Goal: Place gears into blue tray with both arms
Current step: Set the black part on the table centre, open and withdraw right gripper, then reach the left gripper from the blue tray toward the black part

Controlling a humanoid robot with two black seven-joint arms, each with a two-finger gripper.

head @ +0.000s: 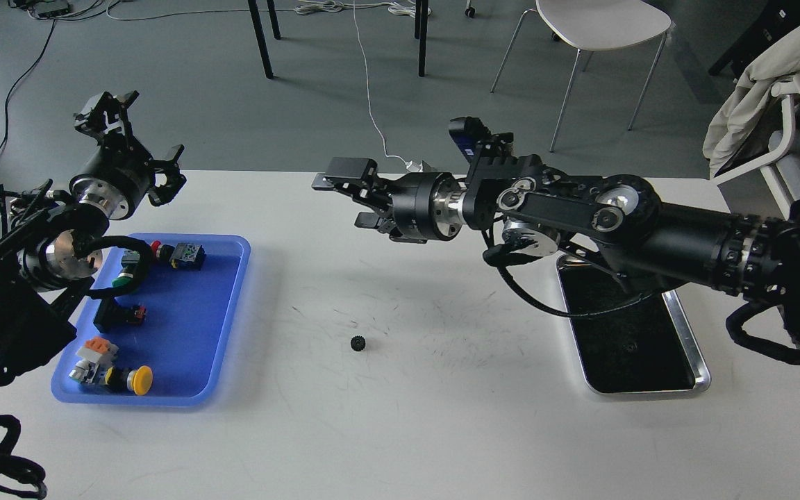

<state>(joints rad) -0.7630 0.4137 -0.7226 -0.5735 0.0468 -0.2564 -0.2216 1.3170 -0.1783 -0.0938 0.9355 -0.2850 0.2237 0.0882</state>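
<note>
One small black gear [357, 342] lies flat on the white table, near the middle, with nothing touching it. The blue tray [192, 326] sits at the left and holds several push-button switches. My right gripper [346, 196] hangs open and empty well above the table, beyond the gear toward the far edge. At the far left, above the tray's back corner, my left gripper [137, 135] is raised with its fingers spread open and nothing in them.
A silver metal tray [650, 391] with a dark bottom lies at the right, partly under my right arm. A yellow-capped switch [138, 379] rests in the blue tray's near corner. Chairs and table legs stand beyond the table's far edge.
</note>
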